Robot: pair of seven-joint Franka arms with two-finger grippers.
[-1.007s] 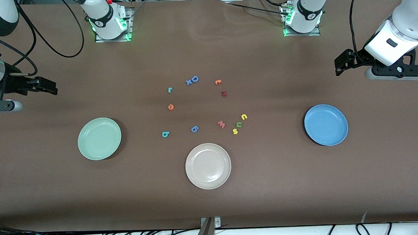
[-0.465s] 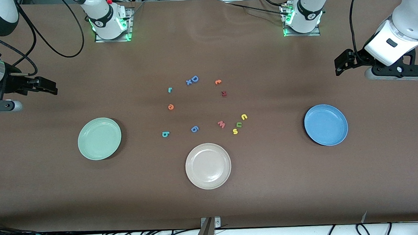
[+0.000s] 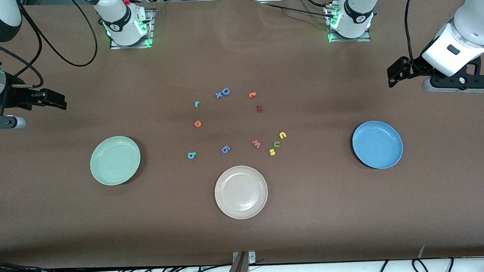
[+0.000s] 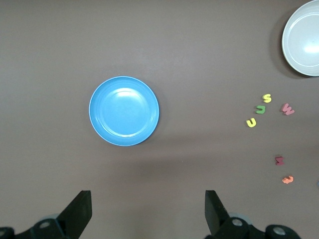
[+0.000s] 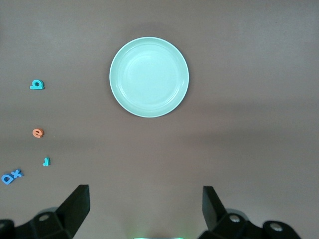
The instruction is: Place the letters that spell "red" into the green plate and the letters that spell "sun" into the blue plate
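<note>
The teal r (image 3: 196, 104), orange e (image 3: 198, 123) and teal d (image 3: 191, 155) lie mid-table, toward the pale green plate (image 3: 115, 160). The yellow s (image 3: 272, 152), olive n (image 3: 276, 144) and yellow u (image 3: 283, 135) cluster toward the blue plate (image 3: 377, 144). Both plates hold nothing. My left gripper (image 3: 392, 76) hangs open over bare table at the left arm's end, and its wrist view shows the blue plate (image 4: 124, 110). Open as well, my right gripper (image 3: 60, 102) hangs over the right arm's end, and the green plate (image 5: 149, 77) shows in its wrist view.
A cream-white plate (image 3: 241, 192) sits nearest the front camera, mid-table. Other letters lie among the task's: a blue 6 (image 3: 225, 149), a pink w (image 3: 256, 144), a blue D with an x (image 3: 223, 92), an orange letter (image 3: 252, 95) and a dark red one (image 3: 259, 108).
</note>
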